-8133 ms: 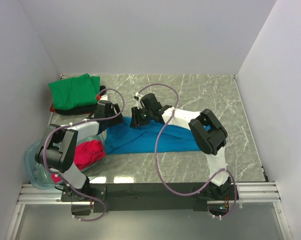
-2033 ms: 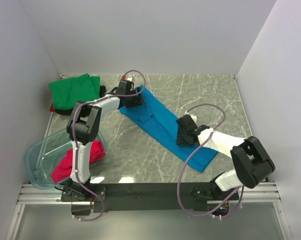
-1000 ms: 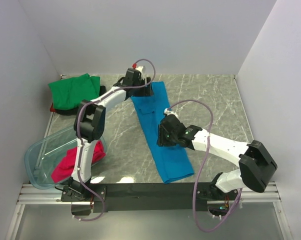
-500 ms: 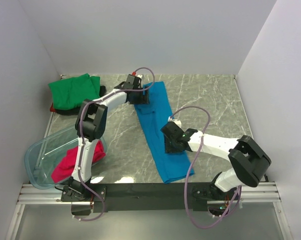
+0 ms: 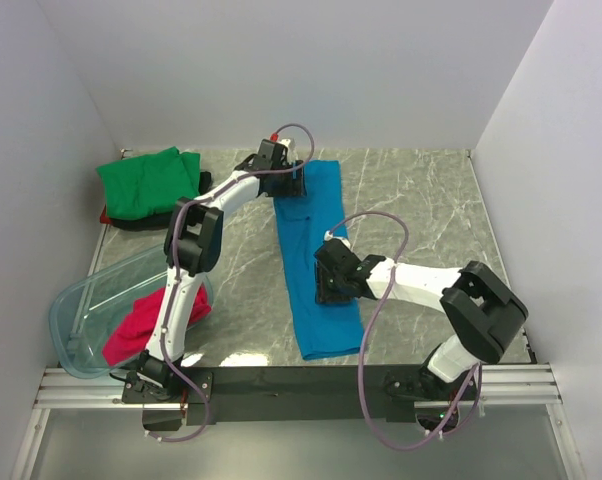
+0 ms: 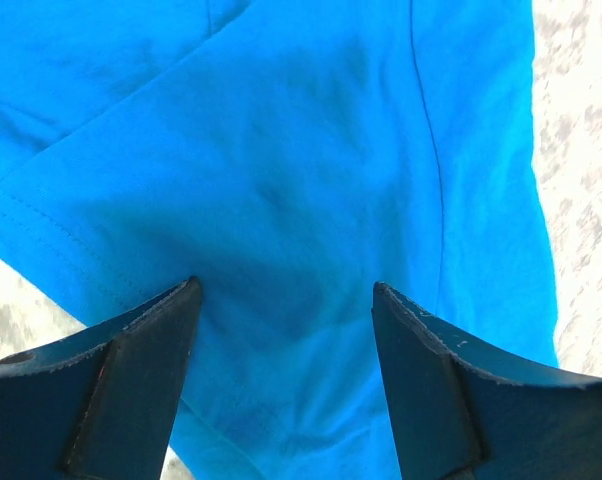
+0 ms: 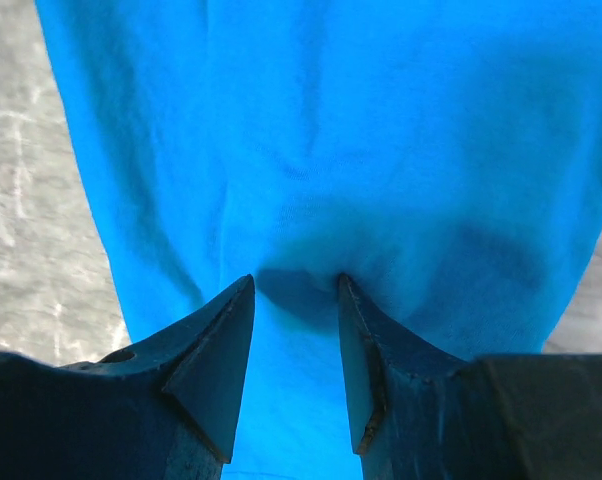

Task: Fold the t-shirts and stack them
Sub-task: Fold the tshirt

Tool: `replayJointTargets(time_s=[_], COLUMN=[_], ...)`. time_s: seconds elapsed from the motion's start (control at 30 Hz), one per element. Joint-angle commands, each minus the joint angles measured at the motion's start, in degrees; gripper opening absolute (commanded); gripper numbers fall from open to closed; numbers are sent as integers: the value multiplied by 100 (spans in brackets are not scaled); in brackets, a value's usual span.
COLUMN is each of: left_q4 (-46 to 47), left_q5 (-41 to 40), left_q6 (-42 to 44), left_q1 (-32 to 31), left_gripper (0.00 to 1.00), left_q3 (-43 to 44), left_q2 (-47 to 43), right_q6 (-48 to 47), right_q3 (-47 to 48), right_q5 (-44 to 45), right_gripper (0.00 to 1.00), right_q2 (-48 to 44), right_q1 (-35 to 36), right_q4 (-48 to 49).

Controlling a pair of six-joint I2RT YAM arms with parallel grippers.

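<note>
Bright blue and drawn into a long flat strip, the t-shirt (image 5: 328,325) lies on the marble table (image 5: 431,200). Its far end sits under the spread, empty jaws of the left gripper (image 6: 286,300). Its middle is beneath the half-parted right gripper (image 7: 296,285), whose tips press the cloth, though whether they pinch a ridge is unclear. An uneven drag from either tool could bunch or skew the strip before folding.

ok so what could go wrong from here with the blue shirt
The right gripper sits mid-length on the blue t-shirt, with cloth puckering at its tips, so dragging could bunch the strip rather than fold it cleanly. The left gripper has its jaws wide apart over the far end, so that end may slip free and skew.
</note>
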Motion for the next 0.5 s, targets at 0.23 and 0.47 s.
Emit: replayJointTargets(time_s=[0.23, 0.47], left_q4=[-61, 107], left_q5=[237, 404], left_q6=[-103, -217], left_q1=[98, 204], left_gripper=[77, 77], left_q3=[589, 906], left_q2=[611, 804], right_q6=[17, -211], right_q3=[370, 678], right_q5=[95, 16], right_gripper=[47, 47], right_q2=[606, 843], right_q1=[-216, -558], right_q4=[-94, -111])
